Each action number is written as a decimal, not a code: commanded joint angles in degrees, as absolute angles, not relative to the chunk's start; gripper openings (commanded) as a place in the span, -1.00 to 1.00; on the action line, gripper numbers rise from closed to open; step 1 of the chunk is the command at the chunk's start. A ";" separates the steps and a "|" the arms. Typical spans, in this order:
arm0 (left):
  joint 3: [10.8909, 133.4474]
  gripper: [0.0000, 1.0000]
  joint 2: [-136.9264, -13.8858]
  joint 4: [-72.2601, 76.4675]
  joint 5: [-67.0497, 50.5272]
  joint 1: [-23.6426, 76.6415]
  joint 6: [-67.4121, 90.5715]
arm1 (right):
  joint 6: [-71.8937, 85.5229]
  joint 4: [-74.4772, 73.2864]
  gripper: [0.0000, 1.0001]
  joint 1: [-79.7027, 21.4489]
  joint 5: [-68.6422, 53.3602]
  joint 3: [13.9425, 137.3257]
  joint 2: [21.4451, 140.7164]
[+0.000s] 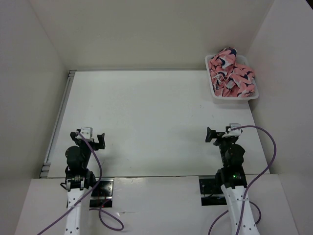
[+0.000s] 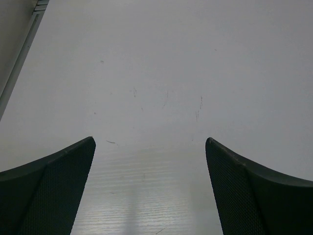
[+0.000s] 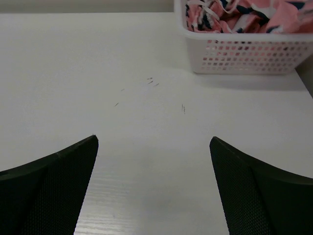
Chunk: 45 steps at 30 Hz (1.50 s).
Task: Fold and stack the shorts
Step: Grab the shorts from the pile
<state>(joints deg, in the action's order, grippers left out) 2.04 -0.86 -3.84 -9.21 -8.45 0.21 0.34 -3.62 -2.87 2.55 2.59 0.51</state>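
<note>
Coral-pink shorts (image 1: 231,72) printed with navy-and-white shapes lie crumpled in a heap inside the white mesh basket (image 1: 233,96) at the table's far right corner; the right wrist view catches the shorts (image 3: 244,12) over the basket wall (image 3: 249,51). My left gripper (image 1: 88,137) hovers near the front left of the table, open, with bare tabletop between its fingers (image 2: 58,186). Over the front right, my right gripper (image 1: 221,134) is also open and holds nothing, well short of the basket. Its dark fingers (image 3: 259,191) frame bare table.
White walls close in the white table (image 1: 156,122) at the back and both sides. A metal rail (image 1: 57,122) runs along the left edge. Faint scuff marks (image 3: 151,81) dot the surface ahead of the right gripper.
</note>
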 commanded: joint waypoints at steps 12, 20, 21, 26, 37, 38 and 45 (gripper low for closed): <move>2.55 1.00 0.53 4.62 -27.13 -8.26 0.00 | -103.68 -10.55 1.00 -4.57 -32.54 0.61 -0.62; 2.72 1.00 -3.50 16.18 -49.55 -6.33 0.00 | -93.00 12.74 1.00 -5.79 -35.70 18.50 16.64; 4.12 1.00 -9.87 18.52 -50.79 -6.33 0.00 | -86.46 12.74 1.00 -7.54 -32.64 23.59 29.40; 40.56 1.00 -52.96 8.55 -34.29 4.97 0.00 | -41.75 1.72 1.00 -7.42 4.20 74.31 76.25; 81.91 1.00 -98.87 -10.90 -23.55 8.96 0.00 | -4.84 -20.30 0.85 3.60 3.68 116.62 122.24; 81.91 1.00 -99.66 -10.38 -22.95 9.83 0.00 | -3.79 -19.69 0.85 3.60 4.39 118.54 125.13; 81.92 1.00 -102.92 -10.98 -21.54 11.77 0.00 | 1.24 -19.59 0.76 7.38 3.52 122.08 133.85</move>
<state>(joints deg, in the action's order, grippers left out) 80.38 -104.01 -11.66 -22.15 11.22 0.25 -3.01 -20.16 6.24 4.01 116.95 134.02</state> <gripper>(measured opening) 0.998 0.884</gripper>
